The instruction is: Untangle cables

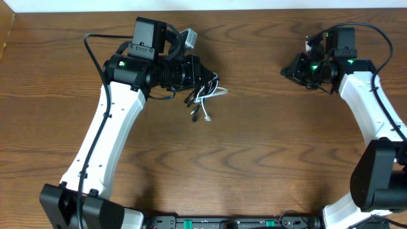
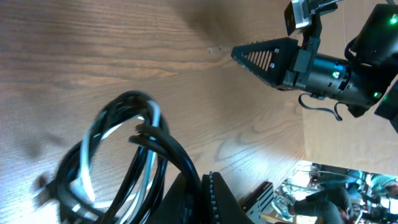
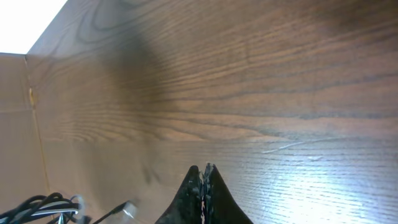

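Grip on the left side first. Left gripper [image 1: 207,77], black, two-fingered: clenched on a tangle of thin flexible cables [image 1: 205,97], strands pinched right at the fingertips [image 2: 214,194]. Just ahead of those tips, in the left wrist view: glossy thin black cable [image 2: 134,98] in several loops, thin white cable [image 1: 215,93] threaded through them, the two touching and crossing. Small plug ends [image 1: 193,116] at the bundle's outer edge, over the brown wood-grain table [image 1: 254,152]. Cannot tell whether they rest on it.

Right gripper [image 3: 203,186], black, wedge-shaped fingers: pressed fully shut, tips touching, nothing held between them. Wood grain under and ahead of it. Points toward the left gripper across a stretch of table, well apart from the tangle. From the right wrist, cables only just in frame at the lower left corner, far ahead and to one side of the closed tips.

Further out: black wrist housings behind each gripper, small green lights on the right one, then white arm links running back to black bases at the table's near edge. Thicker black wire looped behind the left wrist, fixed to the arm.
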Controlling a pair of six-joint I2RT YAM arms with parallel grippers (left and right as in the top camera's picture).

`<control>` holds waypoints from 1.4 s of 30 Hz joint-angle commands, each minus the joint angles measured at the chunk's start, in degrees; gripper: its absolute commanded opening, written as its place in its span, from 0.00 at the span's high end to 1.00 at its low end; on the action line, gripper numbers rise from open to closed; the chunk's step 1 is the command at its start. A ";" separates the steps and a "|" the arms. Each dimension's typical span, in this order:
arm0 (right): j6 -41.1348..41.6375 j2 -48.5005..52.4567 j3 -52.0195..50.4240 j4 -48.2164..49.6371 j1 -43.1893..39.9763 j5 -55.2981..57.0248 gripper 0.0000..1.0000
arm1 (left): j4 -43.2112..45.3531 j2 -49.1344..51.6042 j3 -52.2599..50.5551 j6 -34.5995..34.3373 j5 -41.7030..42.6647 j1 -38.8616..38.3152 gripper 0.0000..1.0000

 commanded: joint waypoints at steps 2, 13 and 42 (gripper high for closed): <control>-6.58 -2.62 0.13 0.81 -0.11 -10.32 0.82 | 0.46 -0.70 0.61 2.54 0.98 0.28 0.93; -7.91 -2.82 0.13 4.68 5.42 -28.68 0.43 | 3.52 -0.70 0.61 -17.62 0.98 0.28 0.93; 19.34 -2.73 0.13 14.95 22.77 -11.67 0.69 | 6.29 -0.70 0.61 -23.43 0.94 0.28 0.92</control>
